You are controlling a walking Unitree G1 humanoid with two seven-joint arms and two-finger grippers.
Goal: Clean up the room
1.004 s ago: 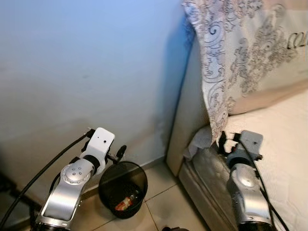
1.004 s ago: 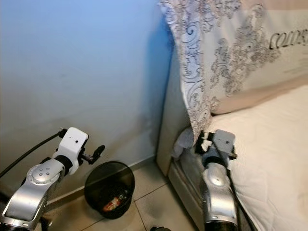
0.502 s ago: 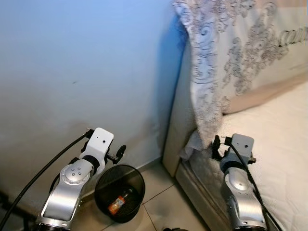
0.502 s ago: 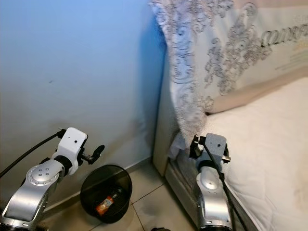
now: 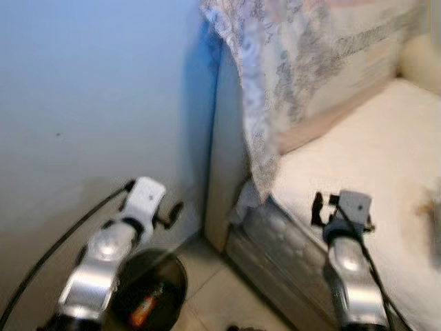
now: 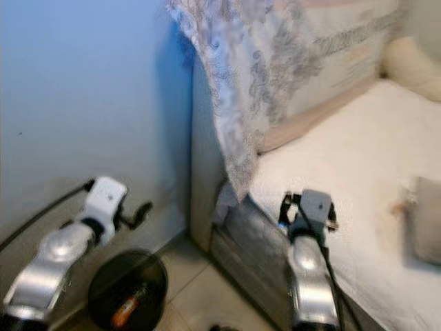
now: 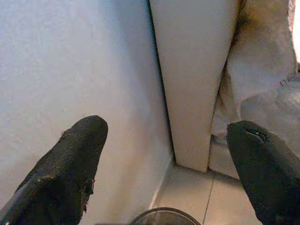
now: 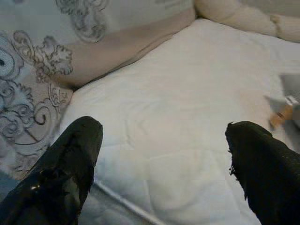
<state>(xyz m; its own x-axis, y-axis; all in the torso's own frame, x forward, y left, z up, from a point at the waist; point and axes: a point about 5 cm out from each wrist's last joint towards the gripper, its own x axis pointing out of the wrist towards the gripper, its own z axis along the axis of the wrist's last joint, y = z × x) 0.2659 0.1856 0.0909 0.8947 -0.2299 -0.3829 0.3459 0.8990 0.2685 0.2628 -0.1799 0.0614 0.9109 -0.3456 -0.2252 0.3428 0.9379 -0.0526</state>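
A black mesh bin [image 6: 103, 286] stands on the floor by the wall, with an orange bottle [image 6: 123, 309] lying inside it. My left gripper [image 7: 168, 133] hangs open above the bin, its fingers wide apart and empty; the bin's rim [image 7: 164, 215] shows just below them. My right gripper [image 8: 164, 133] is open over the white mattress [image 8: 187, 131], holding nothing. A small orange-and-white item [image 8: 281, 114] lies on the bed beside a grey object [image 6: 424, 224] at the right edge.
A blue-white wall [image 5: 89, 103] fills the left. The bed's white end panel [image 7: 192, 84] stands beside the bin, with crumpled cloth [image 5: 242, 203] tucked at its corner. A patterned cloth is draped over the head of the bed. Tiled floor [image 5: 220, 303] lies between bin and bed.
The whole picture has shifted left and blurred as the camera turned right. More of the bed and the grey object have come into view. Both arms have moved along with the camera.
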